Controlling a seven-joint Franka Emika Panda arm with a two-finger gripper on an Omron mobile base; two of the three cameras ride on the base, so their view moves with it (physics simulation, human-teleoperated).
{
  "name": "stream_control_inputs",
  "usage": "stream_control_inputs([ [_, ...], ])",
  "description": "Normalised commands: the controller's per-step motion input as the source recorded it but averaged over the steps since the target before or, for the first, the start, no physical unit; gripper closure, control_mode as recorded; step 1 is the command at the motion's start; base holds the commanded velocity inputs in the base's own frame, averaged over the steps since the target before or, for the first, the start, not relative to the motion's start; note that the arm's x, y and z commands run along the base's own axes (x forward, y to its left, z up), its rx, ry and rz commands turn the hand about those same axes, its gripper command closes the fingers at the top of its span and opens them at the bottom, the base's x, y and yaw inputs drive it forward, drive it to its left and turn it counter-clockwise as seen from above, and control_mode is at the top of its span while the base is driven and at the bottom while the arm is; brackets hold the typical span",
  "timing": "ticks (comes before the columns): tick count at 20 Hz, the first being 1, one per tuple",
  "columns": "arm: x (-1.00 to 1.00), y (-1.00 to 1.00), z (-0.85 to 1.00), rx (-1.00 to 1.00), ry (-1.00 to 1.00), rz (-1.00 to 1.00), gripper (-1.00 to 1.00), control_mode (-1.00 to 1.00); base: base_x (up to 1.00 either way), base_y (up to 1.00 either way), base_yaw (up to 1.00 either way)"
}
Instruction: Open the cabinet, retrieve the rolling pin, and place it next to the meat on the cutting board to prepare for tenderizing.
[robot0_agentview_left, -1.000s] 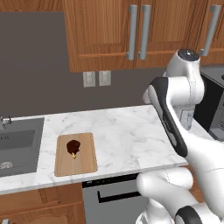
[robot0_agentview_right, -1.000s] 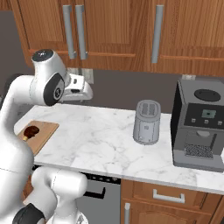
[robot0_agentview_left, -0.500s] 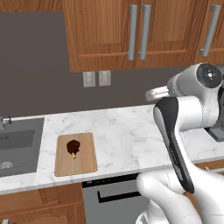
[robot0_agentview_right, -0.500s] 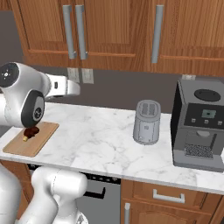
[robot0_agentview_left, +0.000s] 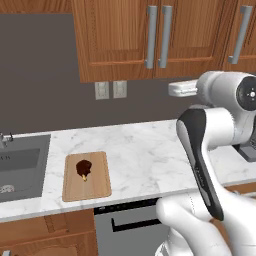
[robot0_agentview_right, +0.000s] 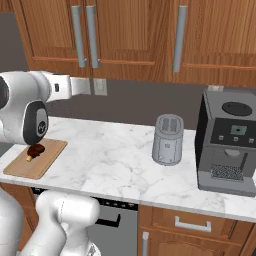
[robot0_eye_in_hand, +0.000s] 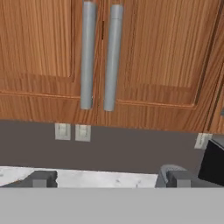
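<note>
1. Step now: getting to the cabinet (robot0_eye_in_hand: 109, 57) – both doors look shut, nothing opened yet.
2. Gripper (robot0_eye_in_hand: 109, 179) has its fingers wide apart, holding nothing, aimed at the 2 grey handles (robot0_eye_in_hand: 112, 57).
3. Next, I think: move up & close on 1 handle, then pull.
4. Rolling pin – can't see it, prob. inside.
5. Meat (robot0_agentview_left: 83, 168) sits on the cutting board (robot0_agentview_left: 98, 185), far below.
</note>
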Motion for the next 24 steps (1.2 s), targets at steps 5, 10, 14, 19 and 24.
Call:
stream_control_inputs([
  [5,0.00,-0.11,0.42,0.02,-0.17,0.01,-1.00,-1.00,0.00,0.00,0.00],
  [10,0.00,0.00,0.01,0.00,-0.03,0.01,-1.00,-1.00,0.00,0.00,0.00],
  [14,0.00,0.00,0.00,0.00,0.00,0.00,-1.00,-1.00,0.00,0.00,0.00],
  [19,0.02,0.00,0.00,0.00,0.00,0.00,-1.00,-1.00,0.00,0.00,0.00],
  [24,0.21,0.00,0.00,0.00,0.01,0.00,-1.00,-1.00,0.00,0.00,0.00],
])
